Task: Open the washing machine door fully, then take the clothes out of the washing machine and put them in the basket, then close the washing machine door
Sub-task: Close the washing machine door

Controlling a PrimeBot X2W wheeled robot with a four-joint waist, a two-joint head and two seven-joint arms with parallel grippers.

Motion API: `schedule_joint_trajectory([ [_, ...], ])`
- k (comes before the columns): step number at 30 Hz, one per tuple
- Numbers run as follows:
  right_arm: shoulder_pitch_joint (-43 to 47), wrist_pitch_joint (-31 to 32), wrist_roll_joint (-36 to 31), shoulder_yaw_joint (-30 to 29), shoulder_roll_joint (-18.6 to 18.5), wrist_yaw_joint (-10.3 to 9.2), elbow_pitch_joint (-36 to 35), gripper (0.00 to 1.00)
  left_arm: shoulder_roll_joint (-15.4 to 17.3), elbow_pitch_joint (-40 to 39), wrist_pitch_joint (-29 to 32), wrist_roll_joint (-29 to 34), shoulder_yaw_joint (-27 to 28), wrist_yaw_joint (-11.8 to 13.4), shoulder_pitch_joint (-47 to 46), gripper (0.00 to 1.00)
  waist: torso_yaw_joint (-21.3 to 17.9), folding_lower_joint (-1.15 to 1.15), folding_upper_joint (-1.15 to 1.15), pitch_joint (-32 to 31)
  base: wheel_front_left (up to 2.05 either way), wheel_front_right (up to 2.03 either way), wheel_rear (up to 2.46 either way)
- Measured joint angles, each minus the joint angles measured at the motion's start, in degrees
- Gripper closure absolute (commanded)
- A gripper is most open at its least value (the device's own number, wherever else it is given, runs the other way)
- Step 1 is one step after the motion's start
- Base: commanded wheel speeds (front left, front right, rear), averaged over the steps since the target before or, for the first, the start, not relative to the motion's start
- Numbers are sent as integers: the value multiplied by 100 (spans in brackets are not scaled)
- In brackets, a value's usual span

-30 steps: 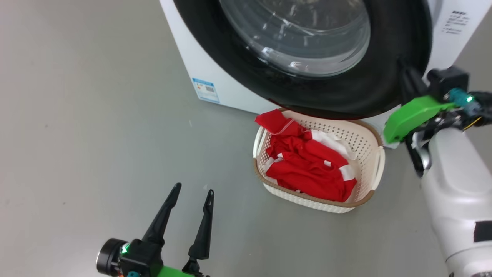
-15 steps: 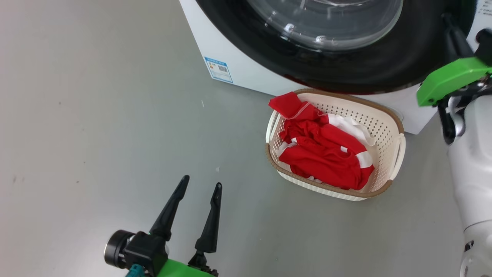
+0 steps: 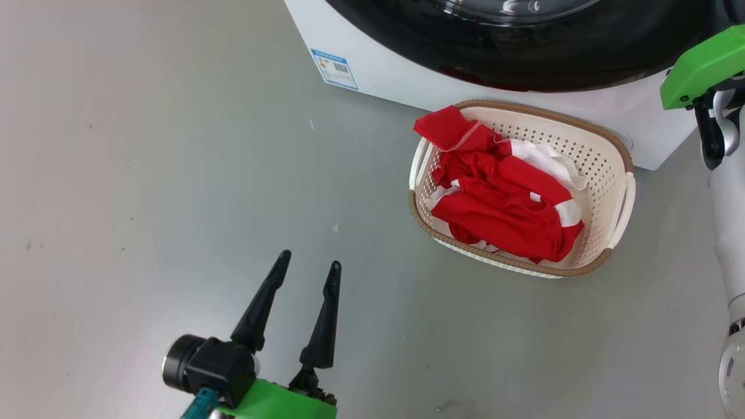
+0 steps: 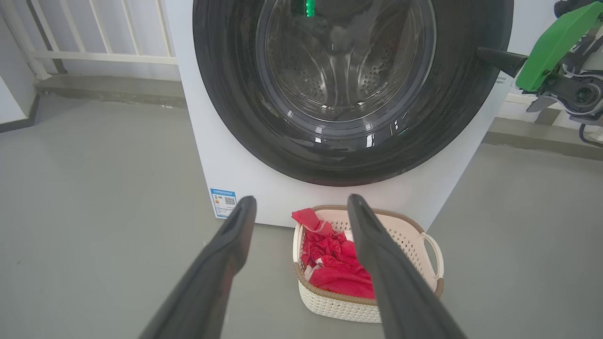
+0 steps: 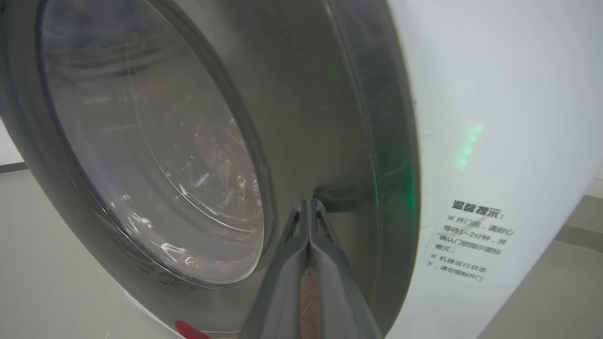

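Note:
The washing machine (image 3: 407, 81) stands at the top of the head view. The washing machine door (image 3: 582, 64) lies back against its front, with the steel drum showing through the glass (image 4: 344, 61). In front of it on the floor, the basket (image 3: 602, 174) holds the red and white clothes (image 3: 506, 203). One red corner hangs over its far left rim. My right gripper (image 5: 308, 205) is shut, its tips pressed on the door's black rim (image 5: 306, 117) at the right side. My left gripper (image 3: 309, 262) hangs open and empty over bare floor, left of the basket and well short of it.
Grey floor lies all around. A blue label (image 3: 334, 68) is stuck low on the machine's front and a printed notice (image 5: 471, 240) sits right of the door. A white railing (image 4: 94, 42) and a low step run behind the machine. My right forearm (image 3: 733, 233) stands beside the basket's right end.
The head camera has shifted, sliding the whole picture. The door's rim, which overhung the basket's far edge, now sits back against the machine, my shut right gripper still on it. My left gripper stays open.

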Motion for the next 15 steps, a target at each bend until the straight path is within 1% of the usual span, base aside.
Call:
schedule_joint_trajectory([
  [10,-34,2,-83,13,68,4,24,100,-2,34,0,-4,3,2,-53,0,-115,0,0,-8,0,0,0],
  [15,-31,2,26,-34,192,-3,13,100,-2,44,0,-32,47,0,-53,0,-254,0,0,-42,0,0,0],
])
